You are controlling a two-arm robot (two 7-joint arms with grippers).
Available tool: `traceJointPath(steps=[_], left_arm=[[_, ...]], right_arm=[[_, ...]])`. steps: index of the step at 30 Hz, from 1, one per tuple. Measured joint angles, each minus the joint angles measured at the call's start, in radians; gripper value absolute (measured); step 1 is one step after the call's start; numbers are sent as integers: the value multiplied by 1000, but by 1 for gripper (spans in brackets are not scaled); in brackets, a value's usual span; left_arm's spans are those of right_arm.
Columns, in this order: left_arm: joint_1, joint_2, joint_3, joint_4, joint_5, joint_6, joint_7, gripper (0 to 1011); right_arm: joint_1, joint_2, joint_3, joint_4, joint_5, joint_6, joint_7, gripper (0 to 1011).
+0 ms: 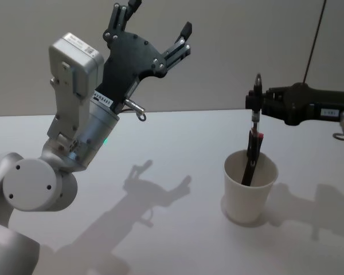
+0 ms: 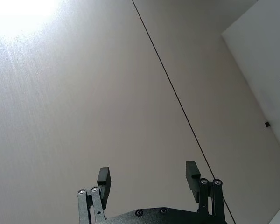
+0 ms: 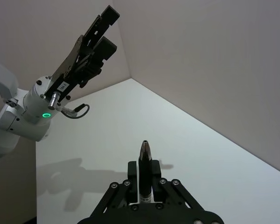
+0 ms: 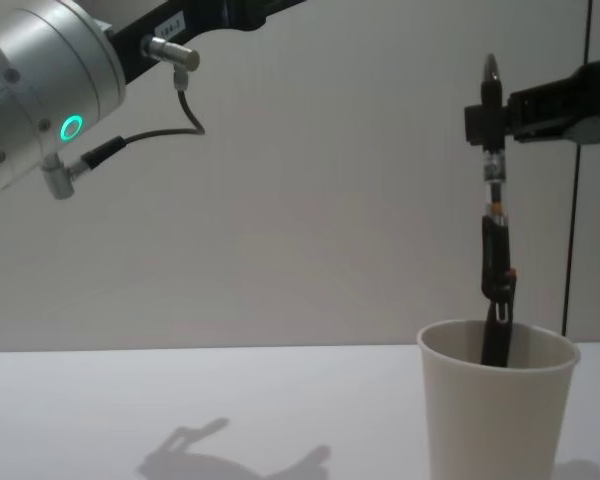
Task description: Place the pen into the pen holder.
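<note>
Head view: the pen [image 1: 253, 153] is held upright by the right gripper [image 1: 256, 102], its lower end just above the cup [image 1: 249, 195] near the worktop's right edge.

Chest view: release remains.

Left wrist view: the left gripper [image 2: 148, 180] is raised, spread, empty.

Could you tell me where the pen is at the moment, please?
The pen hangs upright on the robot's right side, its upper end clamped in the right gripper and its lower end just above the pen holder.

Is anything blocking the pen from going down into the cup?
No. The right gripper holds the pen upright by its top, and its lower end is just above the pen holder. Nothing visible sits between them.
</note>
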Motion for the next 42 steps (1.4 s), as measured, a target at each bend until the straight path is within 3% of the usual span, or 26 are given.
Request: traceJointPath(steps=[28, 34, 42], left_arm=[[0, 0, 0, 0, 0, 0, 0, 1001], [0, 0, 0, 0, 0, 0, 0, 1001], [0, 0, 0, 0, 0, 0, 0, 1001]], right_arm=[[-6, 12, -3, -5, -6, 3, 4, 969], [-5, 14, 0, -12, 7, -4, -6, 1001], [-8, 30, 24, -45, 66, -43, -78, 1001]])
